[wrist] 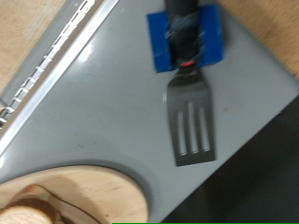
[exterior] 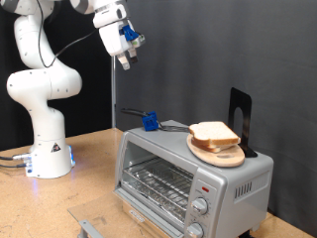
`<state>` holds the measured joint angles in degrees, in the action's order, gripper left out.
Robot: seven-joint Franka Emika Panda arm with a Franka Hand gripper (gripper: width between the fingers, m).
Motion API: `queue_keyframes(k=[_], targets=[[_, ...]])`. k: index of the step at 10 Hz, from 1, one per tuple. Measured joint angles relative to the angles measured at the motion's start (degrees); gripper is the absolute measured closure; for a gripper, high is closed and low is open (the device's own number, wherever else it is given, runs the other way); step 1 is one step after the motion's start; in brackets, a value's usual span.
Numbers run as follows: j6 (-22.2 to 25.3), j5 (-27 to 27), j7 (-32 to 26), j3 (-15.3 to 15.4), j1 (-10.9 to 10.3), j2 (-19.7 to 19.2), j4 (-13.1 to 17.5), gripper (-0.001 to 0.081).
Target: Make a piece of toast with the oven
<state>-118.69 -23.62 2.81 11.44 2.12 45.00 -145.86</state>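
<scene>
The gripper [exterior: 126,58] hangs high in the air with nothing between its fingers; how wide they stand I cannot tell. Well below it sits the oven [exterior: 188,178], a slotted spatula [wrist: 190,119] on its roof. The piece of toast [exterior: 214,132] rests on a wooden plate [exterior: 220,154] on that roof, to the right of the spatula in the exterior view.

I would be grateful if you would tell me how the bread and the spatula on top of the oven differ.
The bread is pale, thick and square; the spatula is dark, thin and slotted, with a blue block at its handle.
The bread rests on a round wooden plate; the spatula lies directly on the metal top.
The bread is towards the exterior view's right, the spatula further left.
Both sit on the oven, and the gripper hangs high above, touching neither.
</scene>
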Motion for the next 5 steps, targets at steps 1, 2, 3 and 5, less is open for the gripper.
queue_keyframes(k=[1, 2, 3, 5], targets=[[-3.3, 0.1, 0.9, 1.3, 0.2, -0.3, -1.6, -0.0002], [-5.7, 0.1, 1.3, 2.5, 0.3, -0.9, -3.1, -0.0002], [-6.6, 0.1, 1.4, 3.4, 0.3, -1.6, -4.0, -0.0002], [-7.3, -0.1, 1.2, 4.7, 0.0, -2.8, -5.4, -0.0002]])
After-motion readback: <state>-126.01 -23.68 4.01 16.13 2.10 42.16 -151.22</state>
